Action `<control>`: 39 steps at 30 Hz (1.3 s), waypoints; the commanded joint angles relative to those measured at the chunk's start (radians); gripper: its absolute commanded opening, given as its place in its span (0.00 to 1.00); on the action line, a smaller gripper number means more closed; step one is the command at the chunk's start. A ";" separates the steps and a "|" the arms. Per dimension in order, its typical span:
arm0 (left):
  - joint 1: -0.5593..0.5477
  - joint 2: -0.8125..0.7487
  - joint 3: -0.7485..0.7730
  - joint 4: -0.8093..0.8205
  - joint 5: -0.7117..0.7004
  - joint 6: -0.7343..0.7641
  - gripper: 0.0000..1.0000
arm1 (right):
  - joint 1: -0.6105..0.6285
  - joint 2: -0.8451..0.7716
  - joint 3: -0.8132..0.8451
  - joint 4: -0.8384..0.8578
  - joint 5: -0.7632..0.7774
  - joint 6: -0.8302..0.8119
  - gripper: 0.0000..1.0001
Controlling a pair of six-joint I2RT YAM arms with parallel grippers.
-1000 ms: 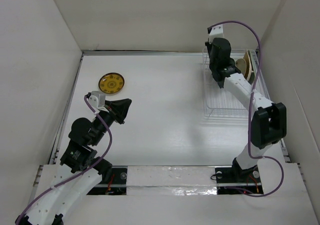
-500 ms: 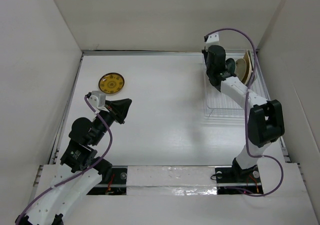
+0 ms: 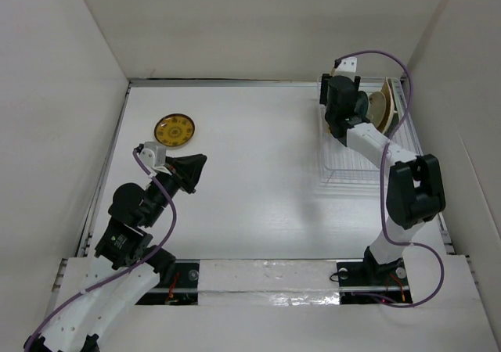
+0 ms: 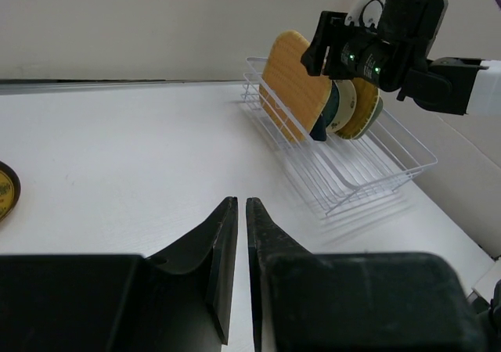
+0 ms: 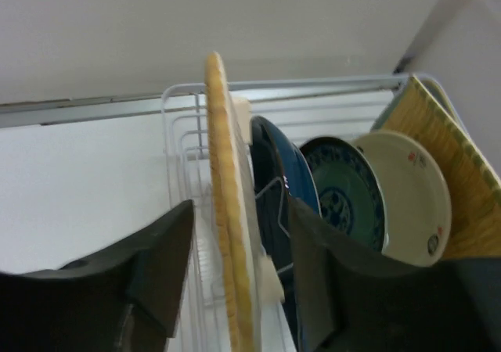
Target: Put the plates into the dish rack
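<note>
Right jaws are spread, the wooden plate (image 5: 227, 235) upright between them in the rack (image 4: 360, 168). Back straight out, no nudging! Left jaws pinched together, empty.

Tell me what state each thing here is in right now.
left end effector: nearly shut, empty.
right end effector: open, straddling the wooden plate.
wooden plate: upright in the dish rack.
teal-blue plate, cream plate, woven plate: upright in the rack.
yellow plate: flat on the table, not yet loaded.
dish rack: partly loaded.
</note>
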 commanded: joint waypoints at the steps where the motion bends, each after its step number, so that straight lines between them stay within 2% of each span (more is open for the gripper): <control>1: 0.005 0.025 0.010 0.047 0.000 0.000 0.08 | -0.008 -0.037 0.010 -0.049 0.104 0.111 0.67; 3: 0.005 0.028 0.010 0.046 -0.004 0.001 0.10 | -0.008 -0.052 0.018 -0.075 0.147 0.123 0.80; 5: 0.005 0.030 0.010 0.046 -0.011 0.003 0.11 | -0.008 -0.081 0.023 -0.088 0.166 0.139 0.84; 8: 0.005 0.040 0.012 0.043 -0.020 0.006 0.11 | 0.015 -0.136 0.012 -0.082 0.175 0.142 0.86; 14: 0.005 0.051 0.017 0.034 -0.046 0.011 0.12 | 0.138 -0.227 -0.019 -0.030 0.171 0.123 0.84; 16: 0.005 0.048 0.018 0.032 -0.055 0.012 0.12 | 0.179 -0.238 -0.028 -0.011 0.106 0.148 0.65; 17: 0.005 0.045 0.018 0.031 -0.055 0.012 0.12 | 0.220 -0.235 -0.026 -0.007 0.071 0.166 0.51; 18: 0.005 0.042 0.018 0.031 -0.092 0.014 0.12 | 0.242 -0.216 -0.023 -0.007 0.002 0.191 0.14; 19: 0.005 0.034 0.018 0.032 -0.098 0.014 0.11 | 0.262 -0.201 -0.013 -0.008 -0.053 0.221 0.02; 20: 0.005 0.030 0.018 0.032 -0.104 0.014 0.10 | 0.282 -0.180 0.001 -0.010 -0.110 0.267 0.00; 24: 0.005 0.013 0.017 0.031 -0.130 0.015 0.03 | 0.391 -0.006 0.124 -0.037 -0.329 0.422 0.00; 27: 0.005 -0.004 0.020 0.026 -0.142 0.015 0.00 | 0.437 0.158 0.246 -0.050 -0.435 0.574 0.00; 29: 0.005 -0.025 0.018 0.026 -0.147 0.017 0.00 | 0.477 0.277 0.305 -0.050 -0.461 0.695 0.00; 31: 0.005 -0.053 0.018 0.028 -0.150 0.014 0.00 | 0.498 0.356 0.395 -0.054 -0.483 0.764 0.05; 32: 0.005 -0.059 0.018 0.028 -0.150 0.015 0.00 | 0.514 0.432 0.432 -0.068 -0.478 0.827 0.08; 35: 0.005 -0.088 0.018 0.032 -0.138 0.015 0.00 | 0.534 0.543 0.579 -0.118 -0.458 0.924 0.31; 36: 0.005 -0.095 0.018 0.034 -0.132 0.014 0.00 | 0.544 0.608 0.615 -0.146 -0.449 0.945 0.45; 39: 0.005 -0.113 0.020 0.034 -0.118 0.012 0.00 | 0.555 0.733 0.754 -0.209 -0.420 1.013 0.55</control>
